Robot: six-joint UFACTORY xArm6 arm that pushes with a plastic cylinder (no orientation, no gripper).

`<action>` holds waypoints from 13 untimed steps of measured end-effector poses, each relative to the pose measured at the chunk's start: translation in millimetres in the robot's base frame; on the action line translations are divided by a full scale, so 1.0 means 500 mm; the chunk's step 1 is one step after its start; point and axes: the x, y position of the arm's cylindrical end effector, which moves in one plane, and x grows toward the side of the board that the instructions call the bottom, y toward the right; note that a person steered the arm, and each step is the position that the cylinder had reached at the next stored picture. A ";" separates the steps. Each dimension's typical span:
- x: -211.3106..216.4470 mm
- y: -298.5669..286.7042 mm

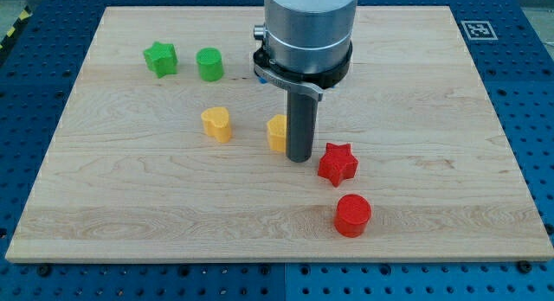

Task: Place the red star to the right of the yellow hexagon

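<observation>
The red star (pixel 338 163) lies on the wooden board, right of centre. The yellow hexagon (pixel 277 132) is to its upper left, partly hidden behind my rod. My tip (pixel 299 158) rests on the board between them, touching or nearly touching the hexagon's right side and a short gap left of the star.
A red cylinder (pixel 352 215) lies just below the star. A yellow heart (pixel 216 124) lies left of the hexagon. A green star (pixel 161 59) and a green cylinder (pixel 209 64) sit at the upper left. The board (pixel 450 119) is edged by a blue pegboard table.
</observation>
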 end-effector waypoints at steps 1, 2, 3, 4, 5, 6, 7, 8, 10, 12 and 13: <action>-0.003 0.001; 0.029 0.029; 0.078 0.067; 0.088 0.101; 0.118 0.109; 0.141 0.119; 0.141 0.137; 0.141 0.174; 0.141 0.225; 0.112 0.229; 0.067 0.229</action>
